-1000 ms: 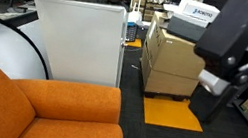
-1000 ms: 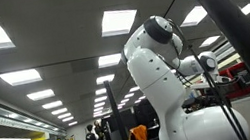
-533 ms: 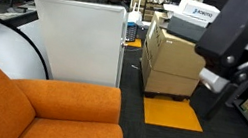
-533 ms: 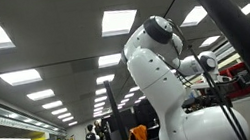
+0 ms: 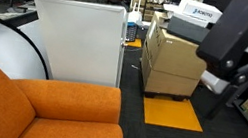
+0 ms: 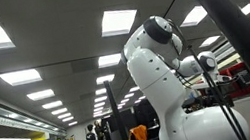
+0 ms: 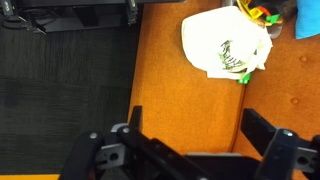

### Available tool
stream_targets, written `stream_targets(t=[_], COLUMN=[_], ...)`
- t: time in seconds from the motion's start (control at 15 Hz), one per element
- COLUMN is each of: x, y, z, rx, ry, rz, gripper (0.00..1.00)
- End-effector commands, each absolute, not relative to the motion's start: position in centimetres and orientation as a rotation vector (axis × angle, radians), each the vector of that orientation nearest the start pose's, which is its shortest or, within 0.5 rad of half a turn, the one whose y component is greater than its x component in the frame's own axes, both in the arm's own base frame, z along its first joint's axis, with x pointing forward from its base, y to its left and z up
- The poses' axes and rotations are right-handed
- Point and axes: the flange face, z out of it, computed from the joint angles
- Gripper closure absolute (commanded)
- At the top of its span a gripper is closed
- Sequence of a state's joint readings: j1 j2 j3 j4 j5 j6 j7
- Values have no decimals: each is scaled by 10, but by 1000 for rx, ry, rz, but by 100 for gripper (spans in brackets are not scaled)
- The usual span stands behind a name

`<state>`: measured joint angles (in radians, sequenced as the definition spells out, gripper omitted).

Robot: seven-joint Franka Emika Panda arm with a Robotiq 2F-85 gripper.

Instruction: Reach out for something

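Observation:
In the wrist view my gripper (image 7: 196, 118) is open and empty, with its two dark fingers (image 7: 135, 122) wide apart above an orange sofa cushion (image 7: 190, 85). A white crumpled bag with green and black print (image 7: 225, 42) lies on the cushion ahead of the jaws, a little to the right and well apart from them. In an exterior view the white robot arm (image 6: 161, 74) is seen from below against the ceiling. In an exterior view a dark blurred part of the arm (image 5: 241, 38) fills the upper right.
Small colourful items (image 7: 262, 10) and a blue object (image 7: 308, 18) lie beyond the bag. A dark carpet (image 7: 60, 80) borders the sofa on the left. An exterior view shows the orange sofa (image 5: 46, 112), a white panel (image 5: 76, 39), stacked cardboard boxes (image 5: 172, 57) and an orange floor mat (image 5: 172, 115).
The dark arm part at the right of an exterior view has shifted very slightly. Nothing else has visibly changed.

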<state>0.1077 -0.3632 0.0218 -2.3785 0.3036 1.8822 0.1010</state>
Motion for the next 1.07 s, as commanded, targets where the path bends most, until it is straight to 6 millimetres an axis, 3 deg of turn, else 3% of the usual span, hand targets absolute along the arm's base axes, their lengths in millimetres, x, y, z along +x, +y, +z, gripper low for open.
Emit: stream_targets(t=[0.0,1.0], x=[415,413], y=[77,85], z=[451,452], rx=[-2869,-2770], ry=[132,75], rz=[217,245], gripper=[0,0])
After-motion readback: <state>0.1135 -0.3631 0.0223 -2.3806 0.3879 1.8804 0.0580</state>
